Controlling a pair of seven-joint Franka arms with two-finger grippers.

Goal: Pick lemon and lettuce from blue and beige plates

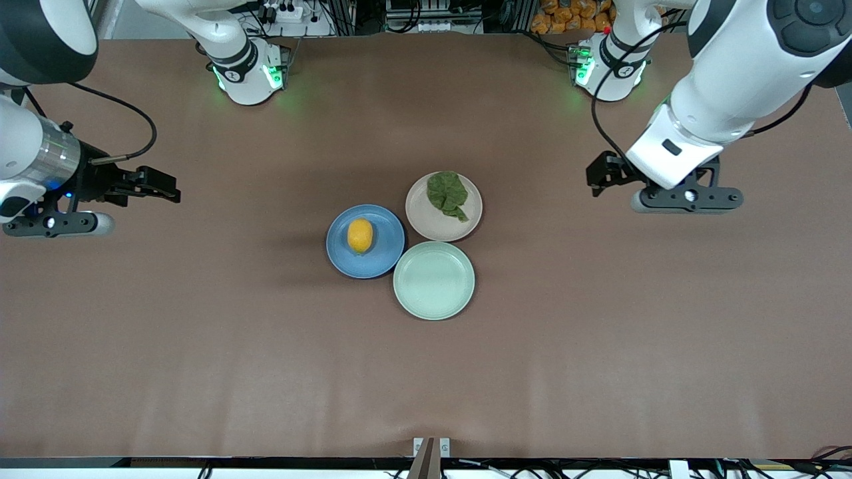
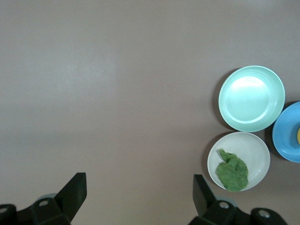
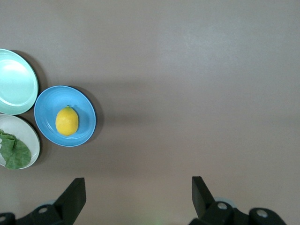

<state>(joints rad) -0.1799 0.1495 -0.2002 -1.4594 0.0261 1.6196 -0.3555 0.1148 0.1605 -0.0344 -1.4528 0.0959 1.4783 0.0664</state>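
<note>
Lemon [image 1: 360, 235] on blue plate [image 1: 342, 256] and lettuce [image 1: 447, 193] on beige plate [image 1: 426, 223] lie unpicked, since left gripper [image 2: 138, 197] and right gripper [image 3: 136, 197], fingers apart, hover over bare table [image 1: 200, 346] at its 2 ends.

Brown table [image 1: 200, 346], with three plates bunched together touching in the middle. Blue plate [image 1: 383, 256] sits toward the right arm's end, beige plate [image 1: 426, 223] is beside it and farthest from the front camera, and the mint plate [image 1: 434, 281] is nearest that camera. The remaining tabletop is plain brown cloth.
</note>
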